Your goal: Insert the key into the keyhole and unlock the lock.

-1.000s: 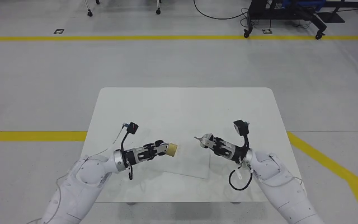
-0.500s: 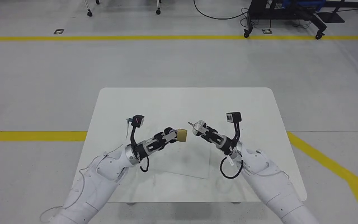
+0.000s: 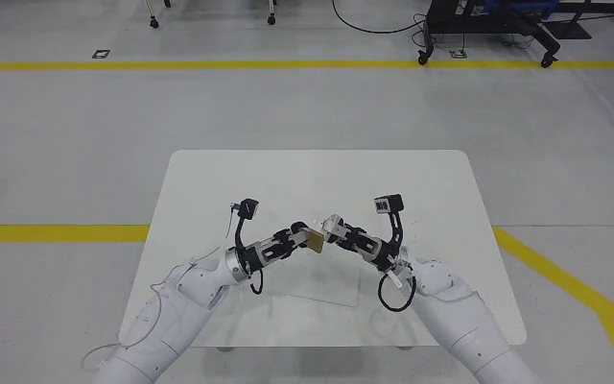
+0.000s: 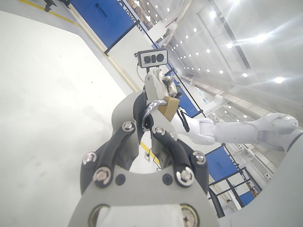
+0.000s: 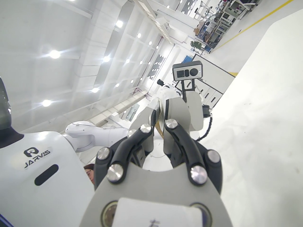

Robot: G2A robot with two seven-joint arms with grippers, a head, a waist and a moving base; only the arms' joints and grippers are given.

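Mid-frame, left gripper (image 3: pixel 298 234) clamping lock (image 3: pixel 313 241), right gripper (image 3: pixel 333 228) pinching key (image 4: pixel 170 81): align blade with keyhole axis, then push.

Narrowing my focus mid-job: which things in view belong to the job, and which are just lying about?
Job: padlock in left pincer; key in right pincer.
Lying about: white sheet on table; wheeled cart behind.

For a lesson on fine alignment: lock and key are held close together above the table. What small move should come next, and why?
Probably ease the right tool toward the padlock, key in line with its body: the left tool grips the shackle, and key and body nearly touch.
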